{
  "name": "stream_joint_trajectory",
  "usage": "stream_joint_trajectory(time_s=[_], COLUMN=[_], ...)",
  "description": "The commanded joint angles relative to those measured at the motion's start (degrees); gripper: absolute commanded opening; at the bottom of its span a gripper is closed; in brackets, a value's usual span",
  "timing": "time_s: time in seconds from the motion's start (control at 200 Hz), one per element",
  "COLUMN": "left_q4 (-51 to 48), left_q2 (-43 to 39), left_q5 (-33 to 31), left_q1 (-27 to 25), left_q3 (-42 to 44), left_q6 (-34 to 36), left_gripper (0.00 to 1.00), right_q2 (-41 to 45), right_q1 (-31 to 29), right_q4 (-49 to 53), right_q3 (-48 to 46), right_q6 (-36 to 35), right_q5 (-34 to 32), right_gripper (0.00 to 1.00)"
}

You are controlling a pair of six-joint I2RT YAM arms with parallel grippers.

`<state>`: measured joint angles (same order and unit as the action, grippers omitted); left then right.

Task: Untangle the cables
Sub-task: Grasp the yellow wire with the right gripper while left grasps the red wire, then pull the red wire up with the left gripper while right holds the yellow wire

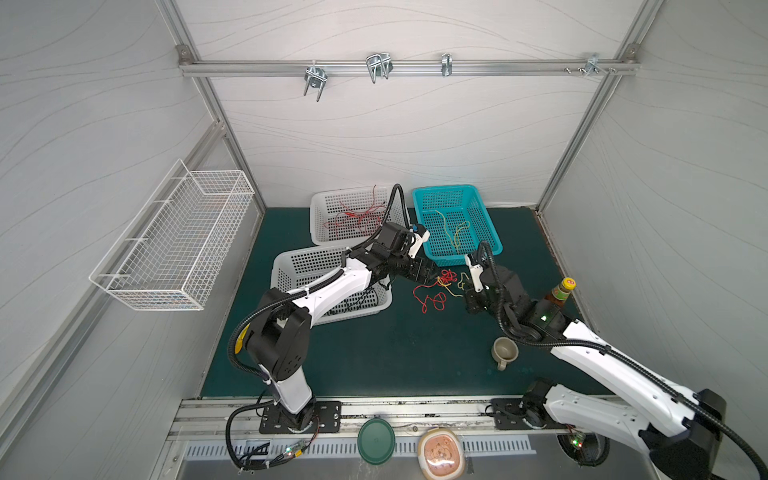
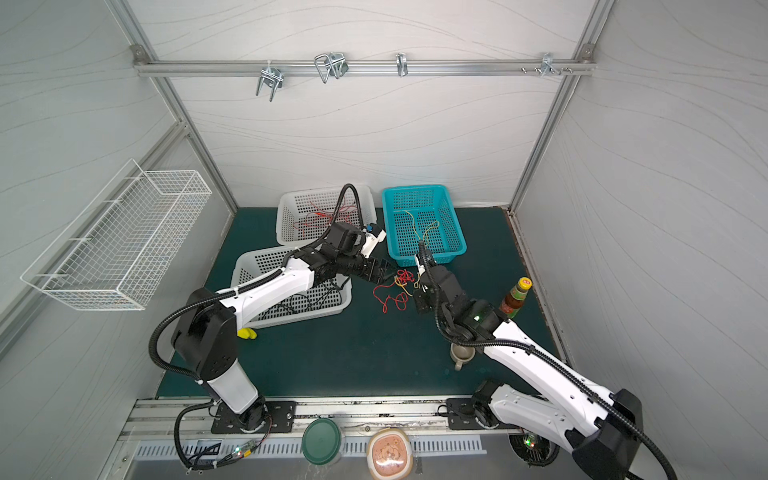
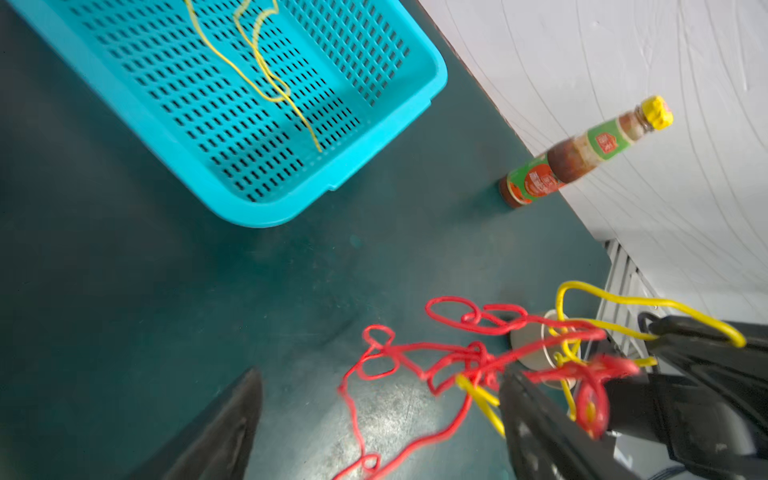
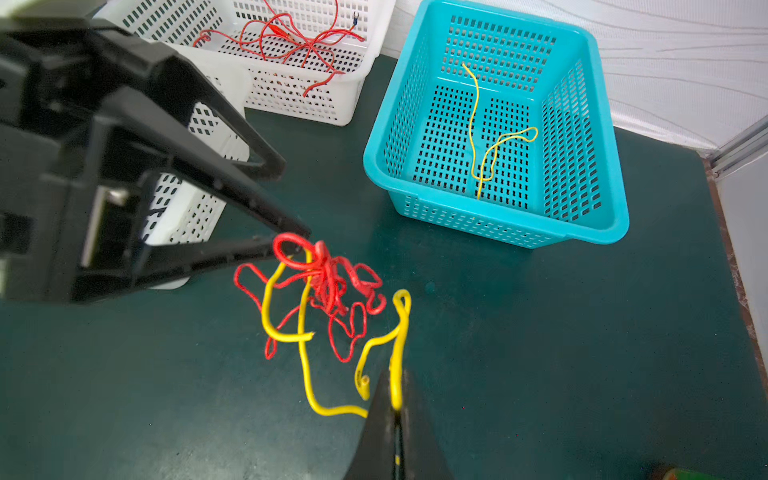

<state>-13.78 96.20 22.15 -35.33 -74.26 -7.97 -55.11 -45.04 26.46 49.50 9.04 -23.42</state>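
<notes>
The open-jawed left gripper (image 4: 289, 201) is touching tangled thin red cables (image 4: 328, 282). The right gripper (image 4: 395, 415) is clamping a yellow cable (image 4: 401, 332).

Both arms (image 1: 332, 286) have white shells, black joints (image 1: 278, 340) and black corrugated hoses (image 1: 229, 349).

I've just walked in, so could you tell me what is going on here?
The robot is untangling a knot of red cable and yellow cable on the green mat. The right claw is shut on the yellow cable; the left claw is open, one tip at a red loop. A second yellow cable lies in the teal basket.
</notes>
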Motion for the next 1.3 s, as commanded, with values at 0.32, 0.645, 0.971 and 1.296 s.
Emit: stream_joint_trajectory(time_s=[0.32, 0.645, 0.971, 1.296], left_q4=[5.0, 11.2, 7.2, 6.6], left_q2=[-8.2, -8.1, -3.6, -1.6], left_q5=[-0.2, 1.2, 0.8, -2.2], left_q1=[0.0, -2.8, -4.7, -4.8], left_q3=[5.1, 10.0, 6.2, 5.4], left_q6=[18.0, 22.6, 23.0, 20.0], left_gripper=[0.98, 0.96, 0.82, 0.29], right_q2=[5.4, 5.9, 4.8, 5.3], right_q1=[5.8, 7.5, 8.5, 10.7], right_q4=[3.3, 2.2, -0.7, -0.9], right_q3=[1.6, 2.2, 2.4, 5.1], right_q6=[-2.9, -3.7, -2.9, -0.7], right_q5=[10.4, 16.9, 20.2, 19.9], right_gripper=[0.0, 0.0, 0.0, 0.0])
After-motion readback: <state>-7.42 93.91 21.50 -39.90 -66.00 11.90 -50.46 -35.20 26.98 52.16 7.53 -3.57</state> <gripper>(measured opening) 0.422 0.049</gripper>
